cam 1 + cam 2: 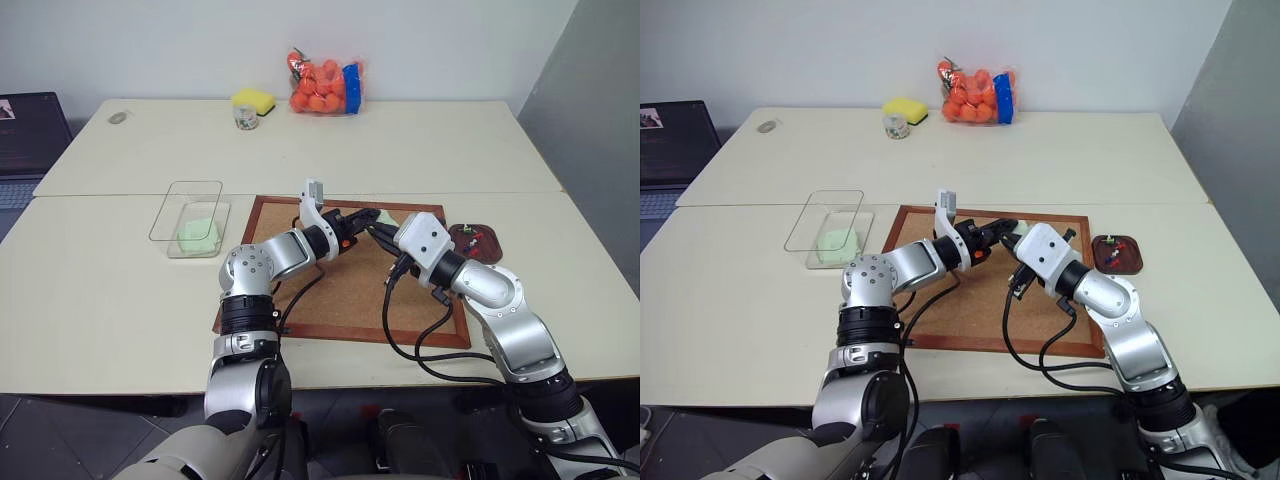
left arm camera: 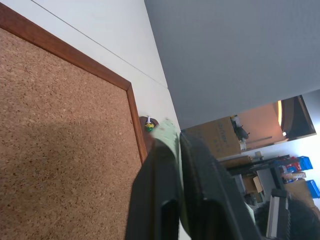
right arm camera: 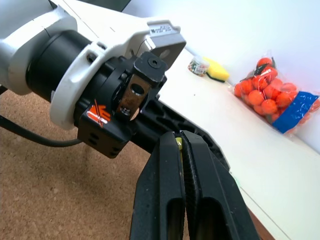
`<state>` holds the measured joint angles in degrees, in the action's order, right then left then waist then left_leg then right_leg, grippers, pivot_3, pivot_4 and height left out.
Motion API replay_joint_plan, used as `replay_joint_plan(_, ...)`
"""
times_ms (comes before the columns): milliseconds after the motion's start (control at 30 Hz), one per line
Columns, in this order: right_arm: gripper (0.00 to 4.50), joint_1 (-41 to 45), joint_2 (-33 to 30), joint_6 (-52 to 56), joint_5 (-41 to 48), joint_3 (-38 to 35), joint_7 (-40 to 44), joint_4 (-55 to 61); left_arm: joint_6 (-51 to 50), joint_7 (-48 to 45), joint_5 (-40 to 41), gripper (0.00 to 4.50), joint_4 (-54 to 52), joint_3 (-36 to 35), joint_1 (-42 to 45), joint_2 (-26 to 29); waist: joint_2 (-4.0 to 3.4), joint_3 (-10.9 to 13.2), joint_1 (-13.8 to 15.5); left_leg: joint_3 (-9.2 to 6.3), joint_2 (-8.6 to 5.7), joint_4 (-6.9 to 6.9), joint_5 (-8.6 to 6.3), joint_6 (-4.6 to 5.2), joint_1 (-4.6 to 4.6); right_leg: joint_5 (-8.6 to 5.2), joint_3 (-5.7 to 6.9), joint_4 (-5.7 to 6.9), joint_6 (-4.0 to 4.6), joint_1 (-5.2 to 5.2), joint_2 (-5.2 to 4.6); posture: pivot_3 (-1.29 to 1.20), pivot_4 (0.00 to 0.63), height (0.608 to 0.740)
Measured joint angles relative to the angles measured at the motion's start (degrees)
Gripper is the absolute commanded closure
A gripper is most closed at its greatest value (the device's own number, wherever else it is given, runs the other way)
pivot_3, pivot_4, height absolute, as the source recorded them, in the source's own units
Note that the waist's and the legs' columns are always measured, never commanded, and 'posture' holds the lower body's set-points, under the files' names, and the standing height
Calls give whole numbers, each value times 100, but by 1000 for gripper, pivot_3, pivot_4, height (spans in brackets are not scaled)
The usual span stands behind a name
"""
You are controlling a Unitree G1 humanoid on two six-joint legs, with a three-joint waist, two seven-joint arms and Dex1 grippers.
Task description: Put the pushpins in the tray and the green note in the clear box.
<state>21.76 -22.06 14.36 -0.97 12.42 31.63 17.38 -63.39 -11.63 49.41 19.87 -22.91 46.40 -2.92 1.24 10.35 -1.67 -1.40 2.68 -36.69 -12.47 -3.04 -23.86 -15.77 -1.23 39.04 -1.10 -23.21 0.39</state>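
Observation:
The green note (image 2: 169,146), a pale yellow-green slip, hangs above the far edge of the corkboard, and my left gripper (image 2: 172,137) is shut on it. My right gripper (image 3: 179,135) meets it from the other side, shut with a small yellow pushpin between its tips. In the head views the two grippers touch tip to tip at the note (image 1: 386,216). The tray (image 1: 478,244), a dark reddish dish, sits right of the corkboard with pushpins (image 1: 470,238) in it. The clear box (image 1: 172,212) stands to the left.
The wood-framed corkboard (image 1: 340,290) lies below both arms. A mint-green pad (image 1: 198,235) lies inside the clear box. At the table's far side are a bag of orange balls (image 1: 325,88), a yellow sponge (image 1: 254,99) and a small jar (image 1: 245,118).

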Motion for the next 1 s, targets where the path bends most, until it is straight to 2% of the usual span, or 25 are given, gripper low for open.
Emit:
replay_joint_plan(400, 4500, 17, 555, 18, 89, -449, -633, 27, 129, 97, -1, 4452, -3, 2, -61, 31, 0, 0, 2, 0, 0, 0, 0, -1, 0, 0, -1, 1, 0, 0, 0, 0, 150, 740)
replay_joint_plan(700, 4500, -286, 521, 347, 294, -990, -916, 522, 399, 89, -132, 4452, -11, 97, -149, 162, 0, 0, 4, 2, -1, 0, 0, 0, 0, 0, -2, 0, 0, 1, -1, 0, 150, 740)
replay_joint_plan(1000, 4500, -822, 478, 1051, 629, -1630, -1174, 785, 809, -824, -638, 4452, -775, 1079, -549, 798, -1, 0, 5, 3, 0, 2, 0, -1, 0, 0, -4, 0, 1, 0, -1, 0, 150, 740)
